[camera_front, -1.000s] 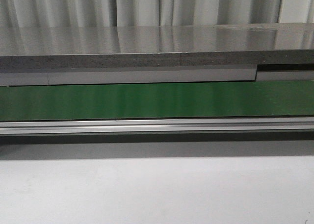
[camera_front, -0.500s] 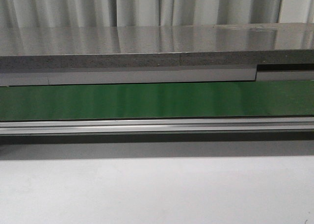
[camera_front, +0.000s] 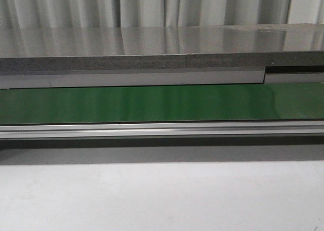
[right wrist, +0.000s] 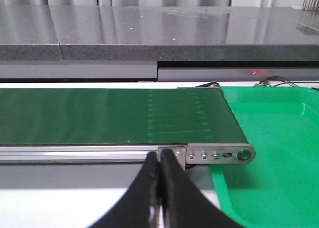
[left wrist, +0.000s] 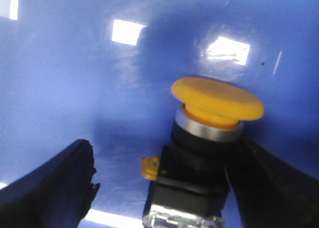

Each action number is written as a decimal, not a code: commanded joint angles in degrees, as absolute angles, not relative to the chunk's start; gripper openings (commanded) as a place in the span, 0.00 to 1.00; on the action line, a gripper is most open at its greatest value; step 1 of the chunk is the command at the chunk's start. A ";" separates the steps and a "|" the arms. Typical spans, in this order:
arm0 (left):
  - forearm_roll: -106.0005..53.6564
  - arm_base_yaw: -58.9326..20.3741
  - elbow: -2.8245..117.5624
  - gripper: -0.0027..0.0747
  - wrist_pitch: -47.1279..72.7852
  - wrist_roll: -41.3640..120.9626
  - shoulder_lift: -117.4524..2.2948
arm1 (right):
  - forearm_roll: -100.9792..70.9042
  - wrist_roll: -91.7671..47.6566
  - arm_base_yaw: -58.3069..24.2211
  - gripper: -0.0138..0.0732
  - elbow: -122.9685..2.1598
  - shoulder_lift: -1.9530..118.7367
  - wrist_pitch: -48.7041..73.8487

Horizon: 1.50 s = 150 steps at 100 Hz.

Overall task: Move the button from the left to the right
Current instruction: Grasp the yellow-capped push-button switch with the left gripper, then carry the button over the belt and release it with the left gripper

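Observation:
The button (left wrist: 217, 101) has a round yellow-orange cap on a black blocky body with a clear base, and it rests on a blue surface (left wrist: 75, 78) in the left wrist view. My left gripper (left wrist: 164, 155) is open around it: one black finger (left wrist: 55, 188) stands well apart from the body, while the other finger (left wrist: 271, 188) is right against its far side. In the right wrist view my right gripper (right wrist: 160, 160) is shut with nothing in it, low in front of the conveyor's end. The front view shows neither gripper nor the button.
A green conveyor belt (camera_front: 162, 103) with an aluminium rail (camera_front: 162, 129) runs across the front view, with a grey stone ledge (camera_front: 152, 49) behind it. Beside the belt's end roller (right wrist: 244, 154) lies a green tray (right wrist: 279, 153). White tabletop (camera_front: 162, 195) lies in front.

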<state>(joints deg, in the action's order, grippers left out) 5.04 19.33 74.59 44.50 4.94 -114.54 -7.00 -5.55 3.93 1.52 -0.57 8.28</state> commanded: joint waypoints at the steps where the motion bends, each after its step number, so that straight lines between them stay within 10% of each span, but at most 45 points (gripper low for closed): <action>1: 4.82 19.34 76.03 0.57 43.77 4.94 -112.81 | -6.49 -5.61 4.31 0.08 0.53 -1.23 3.33; 46: 4.94 19.34 80.57 0.01 49.60 4.94 -112.05 | -6.49 -5.61 4.31 0.08 0.53 -1.23 3.33; 150: -9.41 9.87 87.12 0.01 57.40 15.19 -103.99 | -6.49 -5.61 4.31 0.08 0.53 -1.23 3.33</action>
<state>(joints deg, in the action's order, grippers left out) -8.64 11.03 85.54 58.66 15.15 -105.90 -7.00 -5.55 3.93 1.52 -0.57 8.28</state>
